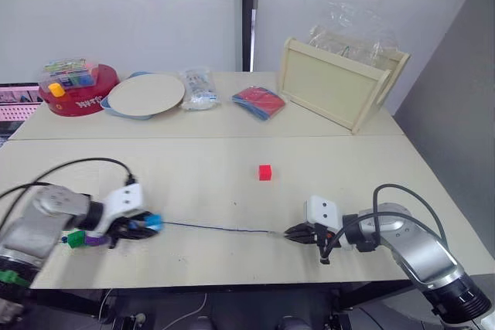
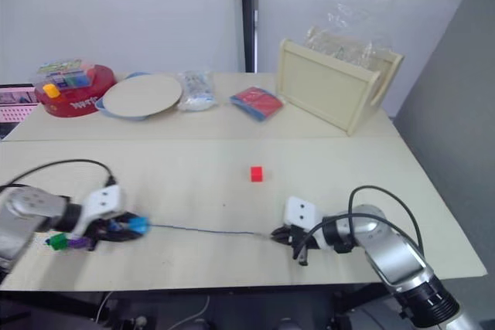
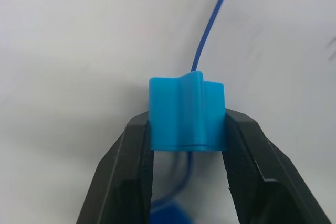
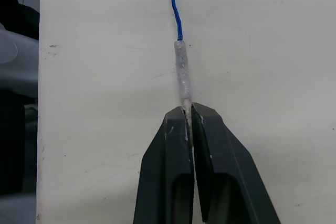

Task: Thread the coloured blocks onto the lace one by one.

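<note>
bare table lies between the grippers, apart from the red block, seemingly alone, at twelve o'clock of the lace.

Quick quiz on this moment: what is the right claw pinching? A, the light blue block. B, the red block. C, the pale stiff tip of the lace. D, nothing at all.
C: in the right wrist view the right claw is shut on the pale tip of the lace, while the red block sits loose on the table and the light blue block is in the left claw.
</note>
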Robot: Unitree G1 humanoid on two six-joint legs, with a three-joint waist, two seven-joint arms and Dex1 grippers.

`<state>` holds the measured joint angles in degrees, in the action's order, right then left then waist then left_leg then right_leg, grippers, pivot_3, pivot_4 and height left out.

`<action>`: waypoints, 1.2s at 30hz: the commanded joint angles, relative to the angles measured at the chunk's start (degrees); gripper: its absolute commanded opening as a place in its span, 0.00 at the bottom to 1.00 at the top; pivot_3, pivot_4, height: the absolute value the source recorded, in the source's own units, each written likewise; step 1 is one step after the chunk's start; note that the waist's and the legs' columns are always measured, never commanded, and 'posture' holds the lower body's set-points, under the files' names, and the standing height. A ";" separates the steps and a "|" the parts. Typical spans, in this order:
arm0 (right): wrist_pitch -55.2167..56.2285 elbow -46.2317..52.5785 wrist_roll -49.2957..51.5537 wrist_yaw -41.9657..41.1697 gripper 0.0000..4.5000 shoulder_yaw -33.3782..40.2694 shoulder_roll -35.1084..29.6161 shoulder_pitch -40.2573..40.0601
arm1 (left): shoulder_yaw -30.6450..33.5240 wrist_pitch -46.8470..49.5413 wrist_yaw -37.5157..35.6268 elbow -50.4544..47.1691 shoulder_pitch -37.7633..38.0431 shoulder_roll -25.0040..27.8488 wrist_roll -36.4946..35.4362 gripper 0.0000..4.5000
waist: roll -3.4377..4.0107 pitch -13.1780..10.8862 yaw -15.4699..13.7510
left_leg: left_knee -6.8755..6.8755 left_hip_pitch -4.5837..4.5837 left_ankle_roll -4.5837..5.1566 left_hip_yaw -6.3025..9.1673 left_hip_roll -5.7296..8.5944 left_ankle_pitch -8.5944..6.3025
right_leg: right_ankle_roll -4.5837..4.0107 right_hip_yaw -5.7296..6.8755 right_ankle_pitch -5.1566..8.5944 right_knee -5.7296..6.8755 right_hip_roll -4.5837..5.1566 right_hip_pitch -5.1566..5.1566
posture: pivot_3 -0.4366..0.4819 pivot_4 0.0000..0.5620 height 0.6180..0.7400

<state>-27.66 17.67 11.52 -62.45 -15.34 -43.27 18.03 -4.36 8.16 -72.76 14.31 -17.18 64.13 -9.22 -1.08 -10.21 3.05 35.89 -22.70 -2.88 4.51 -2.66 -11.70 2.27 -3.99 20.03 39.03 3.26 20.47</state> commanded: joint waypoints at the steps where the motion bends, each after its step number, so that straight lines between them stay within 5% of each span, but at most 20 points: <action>1: 1.00 1.22 0.58 -0.23 0.00 0.08 0.52 0.50 | 0.08 -4.26 0.93 5.99 1.01 1.11 4.07 0.30 | 0.01 0.00 -0.13 | 0.00 -0.01 0.00 0.00 0.00 0.00 | 0.00 0.00 0.00 0.00 0.01 0.00 | 0.48 0.27 1.00; 2: 1.05 0.92 0.38 -0.21 0.00 -0.31 0.90 0.84 | 1.59 -2.26 0.74 3.44 0.94 -0.09 1.35 0.30 | 0.02 0.00 -0.24 | 0.01 -0.04 0.00 0.00 0.00 0.00 | 0.00 0.01 0.00 0.00 0.01 0.01 | 0.48 0.27 1.00; 4: 0.96 0.31 0.08 -0.19 0.00 -0.99 1.65 1.63 | 3.81 3.02 -0.11 -2.92 0.98 -1.95 -3.89 0.53 | 0.03 -0.02 -0.46 | 0.02 -0.09 0.00 -0.01 0.00 0.00 | 0.00 0.01 0.00 0.00 0.01 0.03 | 0.48 0.27 1.00; 9: 0.96 -0.78 -0.38 -0.22 0.00 -1.89 2.20 2.78 | 4.08 9.18 0.59 -11.84 -0.94 -4.95 -5.97 0.90 | -0.09 -0.02 -0.93 | 0.29 -0.76 -0.03 0.03 0.01 0.02 | -0.01 0.06 -0.01 0.16 0.02 0.61 | 0.48 0.27 1.00; 17: 0.85 -1.80 -1.27 0.17 0.00 -3.54 3.75 4.37 | -3.38 19.79 4.55 -26.32 -8.21 -18.87 -10.93 0.90 | -0.09 -0.01 -1.25 | 0.43 -0.87 -0.03 0.03 0.06 0.02 | 0.01 0.03 -0.01 0.23 0.04 0.66 | 0.48 0.27 1.00; 25: 0.34 -0.78 -1.30 0.62 0.00 -3.92 4.45 4.55 | -13.03 11.65 8.51 -20.92 -8.84 -29.82 -3.50 0.90 | -0.09 -0.01 -0.76 | 0.52 -0.88 -0.04 0.04 0.06 0.03 | 0.00 0.01 -0.02 0.26 0.02 0.66 | 0.48 0.27 1.00; 34: -0.23 0.17 -0.86 1.05 0.00 -3.80 4.57 4.16 | -15.33 8.59 7.73 -16.65 -7.42 -32.89 -2.27 0.90 | -0.08 -0.01 -0.76 | 0.59 -0.90 -0.03 0.05 0.07 0.03 | 0.00 0.02 -0.01 0.28 0.03 0.65 | 0.48 0.27 1.00; 36: -0.39 0.29 -0.73 1.04 0.00 -3.79 4.51 4.15 | -15.10 8.85 7.76 -16.52 -7.58 -33.66 -2.57 0.77 | -0.09 -0.01 -0.81 | 0.60 -0.90 -0.03 0.05 0.07 0.03 | 0.00 0.02 -0.01 0.28 0.02 0.66 | 0.48 0.27 1.00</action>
<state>-28.11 15.78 10.23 -61.29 -19.74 -38.80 21.94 -19.57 17.47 -64.76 -1.34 -24.41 30.90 -11.35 -1.16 -10.22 2.24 36.50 -23.61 -2.91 4.57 -2.59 -11.67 2.28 -3.96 20.02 39.31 3.28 21.12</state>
